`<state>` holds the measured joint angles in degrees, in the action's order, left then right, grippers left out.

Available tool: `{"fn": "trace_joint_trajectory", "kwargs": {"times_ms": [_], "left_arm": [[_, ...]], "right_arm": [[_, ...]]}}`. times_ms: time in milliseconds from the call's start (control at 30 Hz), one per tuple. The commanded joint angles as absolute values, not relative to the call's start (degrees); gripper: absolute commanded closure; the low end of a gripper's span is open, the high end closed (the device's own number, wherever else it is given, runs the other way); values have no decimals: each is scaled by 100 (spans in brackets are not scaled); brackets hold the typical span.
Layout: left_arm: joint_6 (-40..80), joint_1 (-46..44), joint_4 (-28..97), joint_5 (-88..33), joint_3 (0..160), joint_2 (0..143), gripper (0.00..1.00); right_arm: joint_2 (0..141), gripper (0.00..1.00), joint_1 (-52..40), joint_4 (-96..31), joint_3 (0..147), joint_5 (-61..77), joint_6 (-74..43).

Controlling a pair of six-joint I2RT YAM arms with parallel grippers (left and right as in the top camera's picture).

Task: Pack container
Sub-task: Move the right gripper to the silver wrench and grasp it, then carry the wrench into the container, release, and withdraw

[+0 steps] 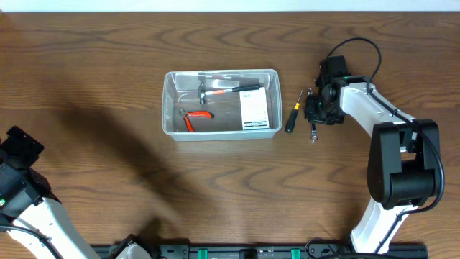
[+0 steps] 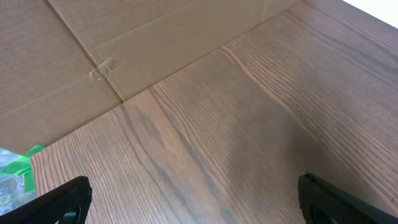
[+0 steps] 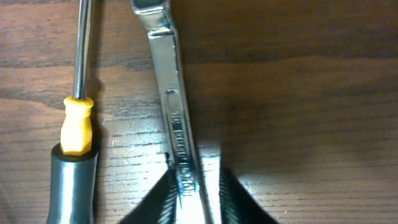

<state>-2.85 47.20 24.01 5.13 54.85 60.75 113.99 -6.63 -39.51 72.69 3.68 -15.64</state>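
R gripper (image 3: 193, 190) pinched the wrench (image 3: 171, 106) lying near-far beside the screwdriver (image 3: 78, 124), container (image 1: 221, 105) off to its left; L gripper (image 2: 193, 199) sat spread, far off.

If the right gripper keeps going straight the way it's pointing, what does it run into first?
Probably the wrench: the right gripper points down at the table with its fingers either side of the shaft. The screwdriver lies alongside, outside them.

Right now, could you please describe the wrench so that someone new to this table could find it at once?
Start at the clear container in the middle of the table, then look right to the right gripper. Two tools lie side by side there on the wood; the wrench is the one between the fingers. It is flat bare metal, while its neighbour, the screwdriver, has a yellow-and-dark handle.
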Motion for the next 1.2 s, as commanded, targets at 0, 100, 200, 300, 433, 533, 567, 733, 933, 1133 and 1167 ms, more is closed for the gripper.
{"fn": "trace_joint_trajectory", "kwargs": {"times_ms": [0, 100, 200, 300, 433, 533, 567, 733, 933, 1133, 1167], "left_arm": [[-276, 4746, 2401, 582, 5634, 6062, 2], [-276, 4746, 2401, 582, 5634, 6062, 2], [-276, 4746, 2401, 582, 5634, 6062, 2], [-276, 4746, 2401, 582, 5634, 6062, 2], [-276, 4746, 2401, 582, 5634, 6062, 2], [-276, 4746, 2401, 582, 5634, 6062, 2], [-276, 4746, 2401, 582, 5634, 6062, 2], [-276, 4746, 2401, 582, 5634, 6062, 2], [-276, 4746, 2401, 582, 5634, 6062, 2], [-276, 4746, 2401, 582, 5634, 6062, 2], [-276, 4746, 2401, 582, 5634, 6062, 2]], "right_arm": [[11808, 86, -720, -3957, 7113, 471, -1555], [11808, 93, -727, -3962, 7113, 475, -1555], [11808, 99, -727, -3983, 7113, 475, -1557], [11808, 99, -725, -3975, 7124, 475, -1557], [11688, 99, -628, -4320, 7487, 486, -1559], [11437, 99, -561, -4792, 8079, 506, -1529], [11284, 99, -565, -4998, 8388, 602, -1374], [10597, 99, -952, -5649, 9572, 991, -875], [9985, 99, -2239, -5398, 10047, 985, 381], [10248, 99, -3522, -5293, 9963, 991, 3015], [10374, 99, -3697, -5290, 9915, 991, 3599]]}}
